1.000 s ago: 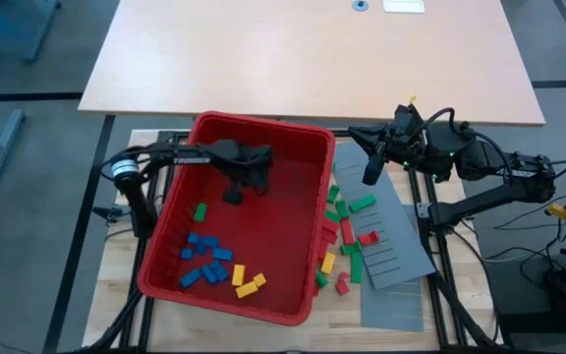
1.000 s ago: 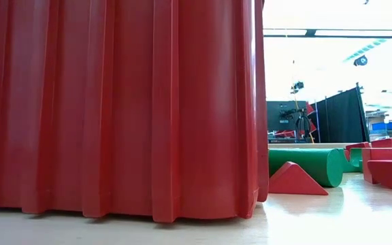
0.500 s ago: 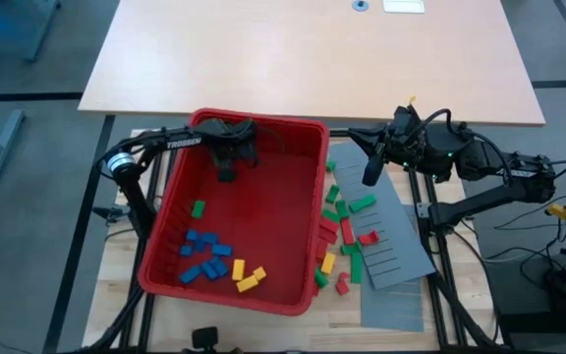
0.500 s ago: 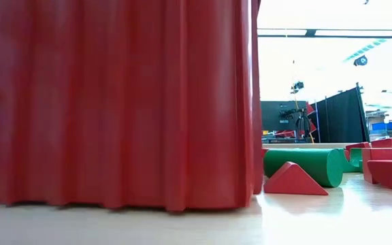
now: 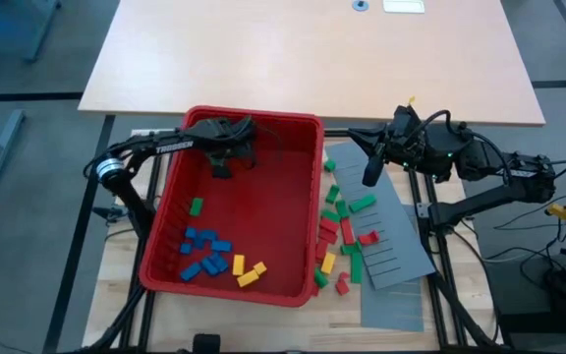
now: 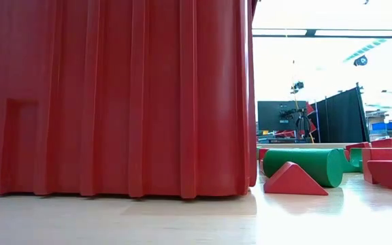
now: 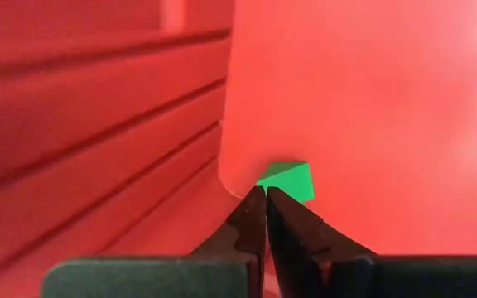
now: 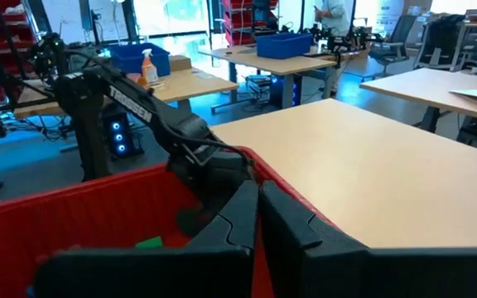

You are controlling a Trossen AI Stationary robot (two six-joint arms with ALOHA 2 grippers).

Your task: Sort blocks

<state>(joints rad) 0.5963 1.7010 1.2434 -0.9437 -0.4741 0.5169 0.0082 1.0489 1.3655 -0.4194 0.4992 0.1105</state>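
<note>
High view: red bin (image 5: 293, 197) holds several blue, yellow and green blocks (image 5: 209, 258); more lie mixed beside it toward the table's right edge. Sorting seems unfinished. Left hand (image 5: 221, 169) and right hand (image 5: 371, 175) are both closed, empty.

in the low view the red bin's wall (image 6: 114, 102) hides all blocks inside it; in the left wrist view the green block (image 7: 288, 180) is partly hidden behind the left hand's fingertips (image 7: 259, 199).

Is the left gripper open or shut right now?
Shut. The left gripper shows its fingers pressed together with nothing between them, inside the red bin, near a green block.
</note>
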